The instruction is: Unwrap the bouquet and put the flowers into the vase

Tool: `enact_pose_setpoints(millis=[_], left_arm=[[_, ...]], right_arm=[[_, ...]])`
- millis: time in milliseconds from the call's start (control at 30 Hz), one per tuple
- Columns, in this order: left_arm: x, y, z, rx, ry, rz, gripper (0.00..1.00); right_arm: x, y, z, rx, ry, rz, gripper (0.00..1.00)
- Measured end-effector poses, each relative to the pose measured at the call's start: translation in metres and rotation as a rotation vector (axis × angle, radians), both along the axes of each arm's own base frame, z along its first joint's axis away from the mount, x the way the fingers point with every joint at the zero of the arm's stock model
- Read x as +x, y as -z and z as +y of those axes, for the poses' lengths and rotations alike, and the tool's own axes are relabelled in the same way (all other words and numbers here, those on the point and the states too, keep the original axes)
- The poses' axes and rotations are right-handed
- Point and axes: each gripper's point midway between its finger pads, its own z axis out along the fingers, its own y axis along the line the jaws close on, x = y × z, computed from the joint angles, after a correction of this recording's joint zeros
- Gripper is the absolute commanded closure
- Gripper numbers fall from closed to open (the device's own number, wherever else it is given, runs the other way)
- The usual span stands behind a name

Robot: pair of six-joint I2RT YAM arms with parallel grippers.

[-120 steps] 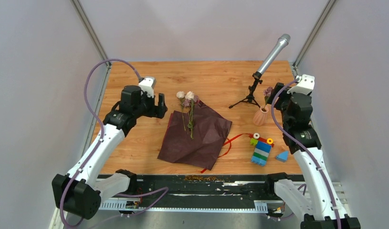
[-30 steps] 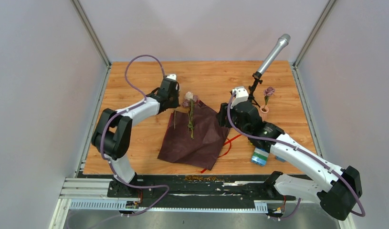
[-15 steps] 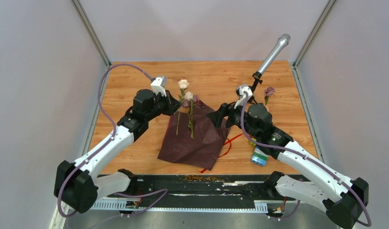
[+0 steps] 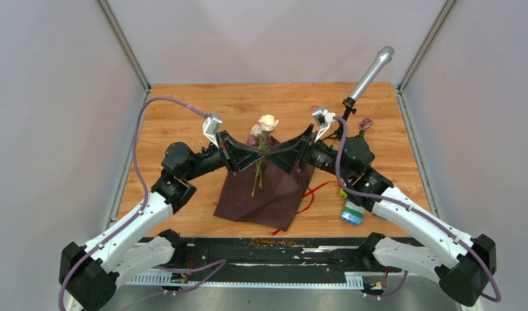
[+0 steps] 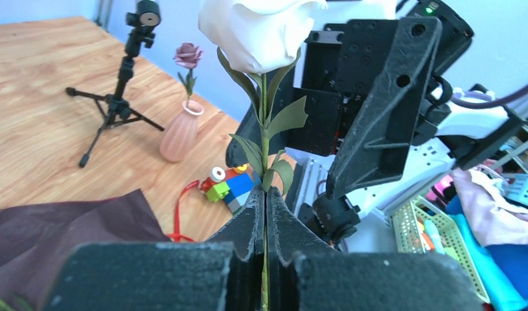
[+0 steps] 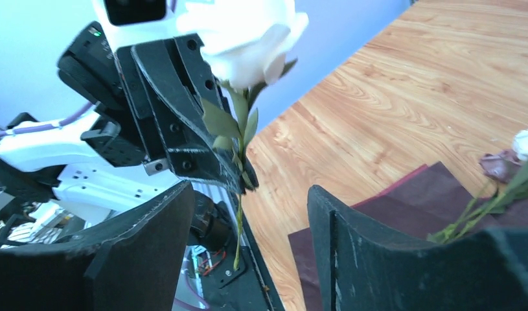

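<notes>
My left gripper (image 5: 265,191) is shut on the thin green stem of a cream rose (image 4: 268,122), held upright above the spread maroon wrapping paper (image 4: 274,194) of the bouquet. My right gripper (image 6: 250,188) faces it tip to tip, open, with the lower stem (image 6: 238,220) hanging in the gap between its fingers, untouched. Two more flowers (image 4: 256,170) lie on the paper. The peach-pink vase (image 5: 181,133) stands at the back right with a mauve rose (image 5: 188,55) in it. In the top view my right arm hides the vase.
A loose red ribbon (image 4: 315,192) trails off the paper's right side. A toy-brick stack (image 5: 232,186) stands near the right arm. A microphone on a tripod (image 4: 370,72) stands next to the vase. Walls close in the table's left, back and right sides.
My left gripper has lifted the cream rose off the paper and carried it right to the middle. My right arm has swung left from the vase, its open jaws now around the stem.
</notes>
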Motion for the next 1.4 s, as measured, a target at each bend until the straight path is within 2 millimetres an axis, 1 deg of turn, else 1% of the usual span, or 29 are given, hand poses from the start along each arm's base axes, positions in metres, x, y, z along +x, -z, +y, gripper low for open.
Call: enact_pose_setpoints(millis=[133, 233, 367, 467, 633, 867, 1000, 1067, 1100, 1167, 1267, 1300, 1400], left_arm=[[-0.011, -0.004, -0.006, -0.012, 0.060, -0.015, 1.00], [-0.017, -0.002, -0.009, -0.010, 0.096, -0.013, 1.00], [-0.020, -0.001, -0.012, -0.007, 0.117, -0.012, 1.00], [-0.022, -0.003, -0.013, -0.013, 0.129, -0.019, 1.00], [-0.022, -0.006, -0.013, -0.024, 0.131, -0.025, 1.00], [-0.021, -0.007, -0.014, -0.032, 0.135, -0.019, 1.00], [-0.023, -0.008, -0.015, -0.035, 0.145, -0.022, 1.00], [-0.024, -0.008, -0.016, -0.037, 0.152, -0.024, 1.00], [-0.024, -0.008, -0.016, -0.036, 0.154, -0.024, 0.97], [-0.024, -0.007, -0.016, -0.035, 0.157, -0.022, 0.85], [-0.022, -0.003, -0.018, -0.025, 0.157, -0.018, 0.56], [-0.022, 0.001, -0.018, -0.011, 0.159, -0.005, 0.48], [-0.017, 0.015, -0.021, 0.062, 0.152, 0.017, 0.23]], right_arm=[[-0.005, -0.015, 0.006, 0.037, -0.045, -0.015, 0.38], [-0.009, -0.023, 0.009, 0.055, -0.080, -0.030, 0.42], [-0.012, -0.025, 0.011, 0.063, -0.103, -0.033, 0.48], [-0.013, -0.025, 0.012, 0.063, -0.113, -0.031, 0.51], [-0.015, -0.024, 0.014, 0.060, -0.128, -0.030, 0.60], [-0.014, -0.024, 0.014, 0.059, -0.127, -0.030, 0.82], [-0.014, -0.024, 0.014, 0.057, -0.124, -0.032, 1.00], [-0.013, -0.023, 0.014, 0.056, -0.121, -0.031, 1.00], [-0.013, -0.023, 0.013, 0.053, -0.119, -0.033, 1.00], [-0.012, -0.023, 0.013, 0.050, -0.114, -0.038, 1.00], [-0.011, -0.020, 0.011, 0.031, -0.098, -0.049, 1.00], [-0.009, -0.018, 0.009, 0.014, -0.086, -0.050, 1.00], [-0.004, -0.019, 0.000, -0.047, -0.028, -0.073, 1.00]])
